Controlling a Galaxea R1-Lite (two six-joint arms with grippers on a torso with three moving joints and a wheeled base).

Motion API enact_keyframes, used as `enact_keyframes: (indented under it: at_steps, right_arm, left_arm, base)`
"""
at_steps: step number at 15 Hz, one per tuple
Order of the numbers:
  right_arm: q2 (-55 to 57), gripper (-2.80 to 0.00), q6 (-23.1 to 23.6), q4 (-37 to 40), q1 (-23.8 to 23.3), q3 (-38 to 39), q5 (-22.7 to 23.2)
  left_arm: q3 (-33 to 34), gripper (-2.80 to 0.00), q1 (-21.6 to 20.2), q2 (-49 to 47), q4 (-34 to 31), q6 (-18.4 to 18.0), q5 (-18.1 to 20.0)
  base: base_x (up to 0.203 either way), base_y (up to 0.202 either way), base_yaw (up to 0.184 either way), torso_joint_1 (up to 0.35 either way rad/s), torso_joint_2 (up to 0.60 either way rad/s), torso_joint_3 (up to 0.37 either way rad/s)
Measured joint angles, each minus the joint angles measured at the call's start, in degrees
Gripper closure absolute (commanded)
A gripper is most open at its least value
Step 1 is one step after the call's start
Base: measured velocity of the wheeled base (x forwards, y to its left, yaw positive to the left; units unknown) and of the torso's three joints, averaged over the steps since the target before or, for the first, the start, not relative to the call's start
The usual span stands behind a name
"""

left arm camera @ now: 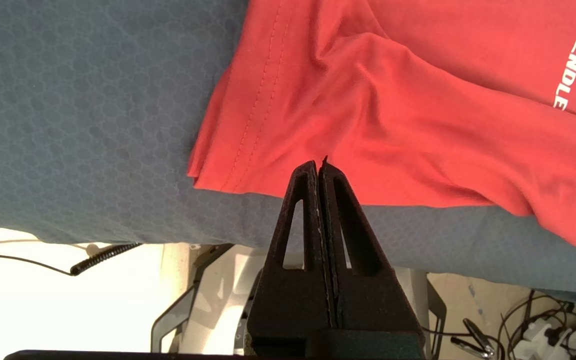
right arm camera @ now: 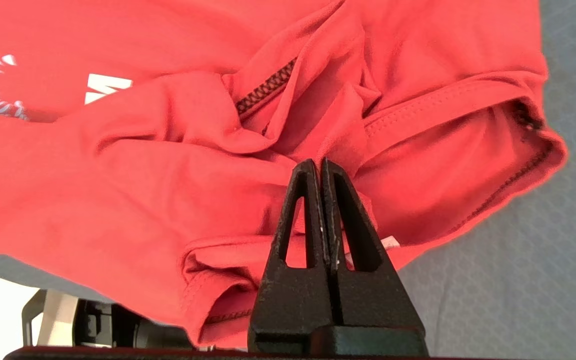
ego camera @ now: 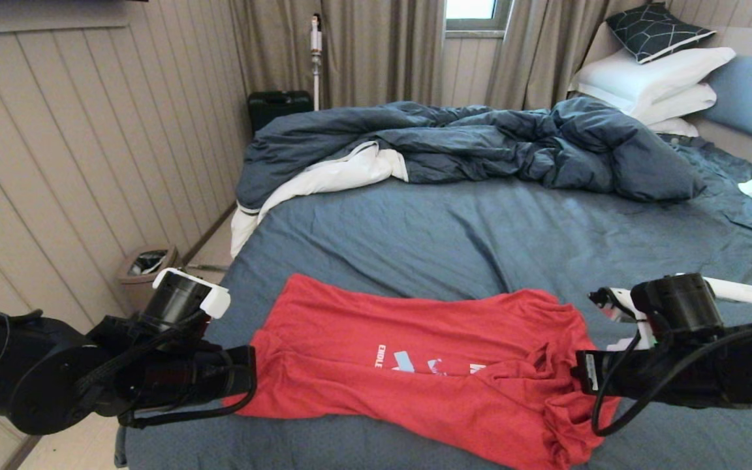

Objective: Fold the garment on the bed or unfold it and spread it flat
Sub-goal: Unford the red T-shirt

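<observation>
Red short-sleeved T-shirt (ego camera: 415, 372) lies crosswise on the slate-blue-sheeted bed (ego camera: 480, 241), near its front edge; rumpled dark blue duvet (ego camera: 480, 143) behind it; white pillows (ego camera: 657, 81) far right.

Bare sheet lies open across the bed (ego camera: 454, 235) beyond the red garment (ego camera: 415, 365) — the rumpled duvet (ego camera: 480, 143) blocks the far side.

Before you: beige panelled wall (ego camera: 76, 130), taupe curtains (ego camera: 376, 52), small daylit window (ego camera: 474, 12), black case (ego camera: 278, 108), floor bin (ego camera: 147, 264).
</observation>
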State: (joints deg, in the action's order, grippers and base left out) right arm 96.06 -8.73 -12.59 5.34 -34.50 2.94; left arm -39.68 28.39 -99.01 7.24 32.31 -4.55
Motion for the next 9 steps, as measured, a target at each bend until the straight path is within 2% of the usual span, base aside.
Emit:
enact_keyframes:
  at_steps: [5, 9]
  right_arm:
    - [-10.1, 0.0, 0.0, 2.3, 0.0, 5.1, 0.0]
    - [-26.2, 0.0, 1.1, 12.4, -0.1, 13.3, -0.1]
  left_arm:
    - [0.1, 0.0, 0.0, -0.2, 0.0, 0.0, 0.0]
    - [0.2, 0.0, 0.0, 0.0, -0.1, 0.0, 0.1]
  base:
    - [0.0, 0.0, 0.0, 0.0, 0.0, 0.0]
    - [0.0, 0.0, 0.0, 0.0, 0.0, 0.0]
